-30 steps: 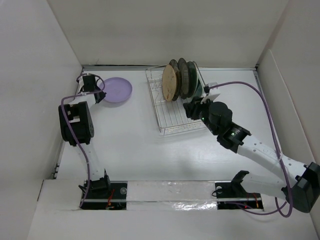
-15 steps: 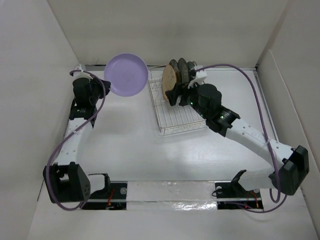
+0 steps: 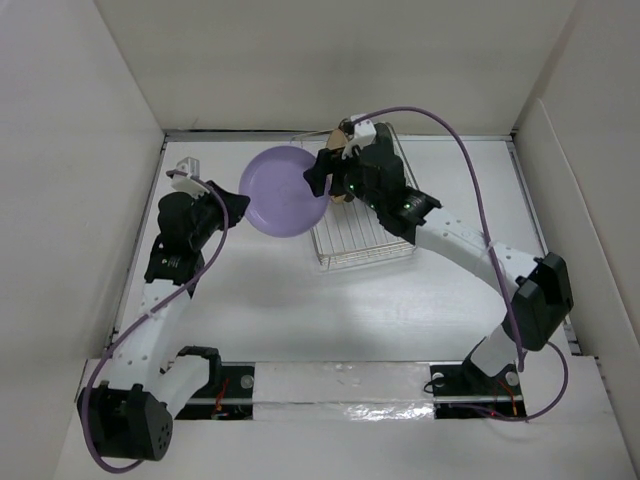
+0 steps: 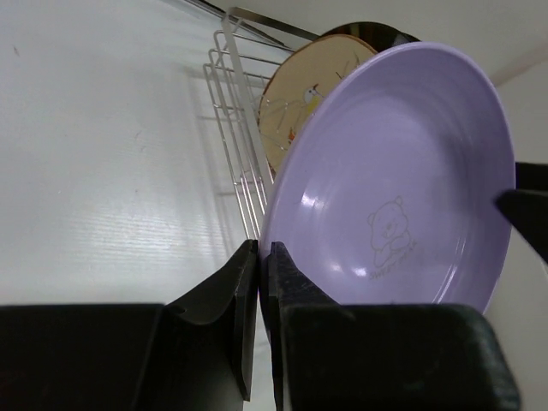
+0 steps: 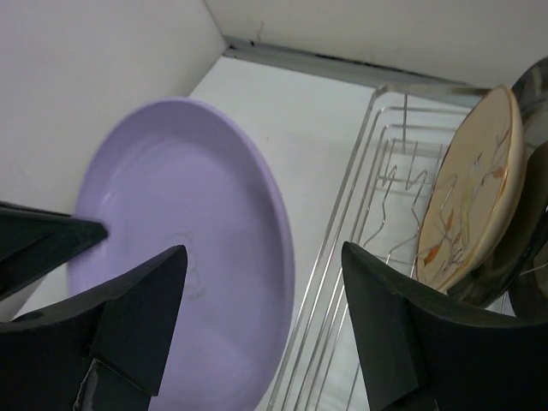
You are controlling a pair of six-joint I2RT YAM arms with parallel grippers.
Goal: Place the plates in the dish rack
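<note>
Pinching lavender plate (image 4: 385,197) rim, left jaws closed

Top camera looks down from behind; wrist cameras (close-up) share the lavender plate (image 4: 385,188).

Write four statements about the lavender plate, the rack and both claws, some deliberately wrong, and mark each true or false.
1. The left claw grips the lavender plate by its rim. True.
2. The right claw is shut on that plate. False: its jaws stand wide open near the plate.
3. The lavender plate sits slotted between the tines. False: it is held raised on edge, outside the dish rack.
4. A tan plate with a bird design stands upright in the rack. True.
</note>
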